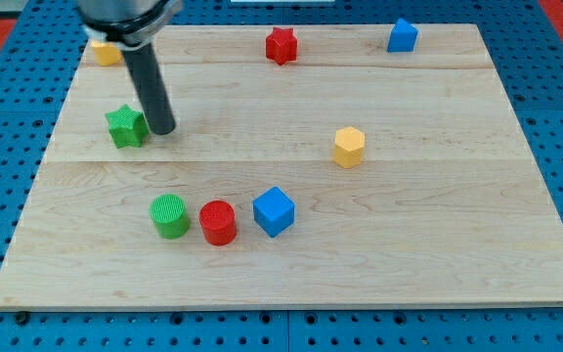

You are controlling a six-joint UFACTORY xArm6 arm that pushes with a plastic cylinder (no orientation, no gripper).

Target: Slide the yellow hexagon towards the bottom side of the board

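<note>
Basically not started: yellow hexagon (349, 147) sits right of counter (438, 274) centre, well short of the bottom edge. My tip (162, 129) is near the left edge, just beside the green star (125, 127), well apart from the hexagon. No jaws on this rig.

Count: 2 yellow, 2 red, 2 green, 2 blue blocks.

Below yellow hexagon (349, 147): bare board to the bottom edge; blue cube (274, 211) sits lower-left of it, red cylinder (218, 222) beyond, both off that lane.
</note>
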